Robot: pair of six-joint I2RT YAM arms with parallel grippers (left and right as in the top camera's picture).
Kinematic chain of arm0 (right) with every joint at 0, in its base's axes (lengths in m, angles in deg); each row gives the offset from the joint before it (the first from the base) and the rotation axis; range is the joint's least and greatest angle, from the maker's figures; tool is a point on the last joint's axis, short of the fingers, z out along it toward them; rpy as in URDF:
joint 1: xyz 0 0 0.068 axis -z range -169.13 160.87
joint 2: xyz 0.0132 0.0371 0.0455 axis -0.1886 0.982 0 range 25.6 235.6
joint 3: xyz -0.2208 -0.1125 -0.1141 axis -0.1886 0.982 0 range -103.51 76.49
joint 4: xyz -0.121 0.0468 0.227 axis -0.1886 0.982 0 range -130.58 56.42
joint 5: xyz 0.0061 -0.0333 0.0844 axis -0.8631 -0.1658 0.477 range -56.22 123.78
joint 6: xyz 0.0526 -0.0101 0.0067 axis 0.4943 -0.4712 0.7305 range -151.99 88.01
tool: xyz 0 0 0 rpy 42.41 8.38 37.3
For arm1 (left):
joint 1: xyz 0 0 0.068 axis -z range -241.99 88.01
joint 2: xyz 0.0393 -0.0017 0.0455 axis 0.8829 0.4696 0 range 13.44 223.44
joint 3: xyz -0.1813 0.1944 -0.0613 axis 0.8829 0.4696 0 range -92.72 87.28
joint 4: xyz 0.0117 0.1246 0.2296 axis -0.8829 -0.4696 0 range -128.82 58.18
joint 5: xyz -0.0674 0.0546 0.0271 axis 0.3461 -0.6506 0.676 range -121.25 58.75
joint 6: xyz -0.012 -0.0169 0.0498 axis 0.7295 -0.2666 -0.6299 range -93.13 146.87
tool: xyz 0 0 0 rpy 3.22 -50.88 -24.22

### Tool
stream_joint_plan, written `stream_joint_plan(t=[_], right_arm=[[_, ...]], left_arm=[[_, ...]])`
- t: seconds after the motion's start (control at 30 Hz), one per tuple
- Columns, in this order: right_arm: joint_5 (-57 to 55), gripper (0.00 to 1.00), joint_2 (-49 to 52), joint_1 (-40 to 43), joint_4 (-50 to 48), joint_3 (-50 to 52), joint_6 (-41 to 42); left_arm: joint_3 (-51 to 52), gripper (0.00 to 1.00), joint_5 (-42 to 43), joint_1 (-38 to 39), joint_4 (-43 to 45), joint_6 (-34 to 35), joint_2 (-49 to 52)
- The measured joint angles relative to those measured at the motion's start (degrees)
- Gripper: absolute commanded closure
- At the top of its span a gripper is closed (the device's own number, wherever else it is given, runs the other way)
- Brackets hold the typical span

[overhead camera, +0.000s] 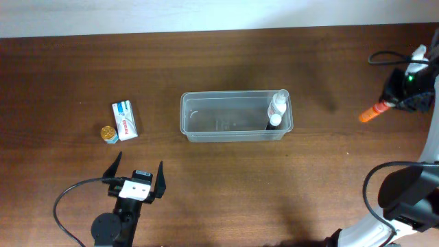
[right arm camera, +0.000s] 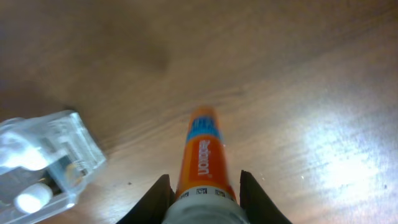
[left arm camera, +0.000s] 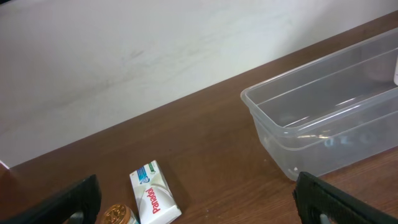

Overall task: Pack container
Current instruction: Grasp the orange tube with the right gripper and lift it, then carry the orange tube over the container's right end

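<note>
The clear plastic container (overhead camera: 236,116) stands mid-table with a small white bottle (overhead camera: 277,107) lying in its right end; it also shows in the left wrist view (left arm camera: 323,134) and at the left edge of the right wrist view (right arm camera: 43,158). My right gripper (overhead camera: 392,103) at the far right is shut on an orange tube (overhead camera: 374,111), which points away between the fingers (right arm camera: 202,155). My left gripper (overhead camera: 139,177) is open and empty near the front left. A white Panadol box (overhead camera: 125,119) and a gold-capped jar (overhead camera: 109,134) lie ahead of it (left arm camera: 152,194).
A black cable (overhead camera: 72,199) loops beside the left arm. The right arm's base and cable (overhead camera: 405,192) fill the front right corner. A white wall borders the table's far edge.
</note>
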Motion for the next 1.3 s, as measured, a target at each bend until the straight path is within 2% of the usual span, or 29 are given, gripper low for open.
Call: stream_joint_plan(t=[0.27,0.5,0.87,1.3], right_arm=[[0.48,0.73,-0.04,-9.88,6.27,-13.7,-0.42],[0.48,0.73,-0.07,-18.58,7.58,-19.78,-0.15],[0.9,0.73,-0.07,-33.55,3.54,-20.81,1.16],[0.79,0.73,0.07,-42.4,0.98,-20.85,1.6]], left_arm=[[0.0,0.01,0.0,0.0,0.02,0.0,0.0],[0.0,0.01,0.0,0.0,0.0,0.0,0.0],[0.0,0.01,0.0,0.0,0.02,0.0,0.0],[0.0,0.01,0.0,0.0,0.0,0.0,0.0]])
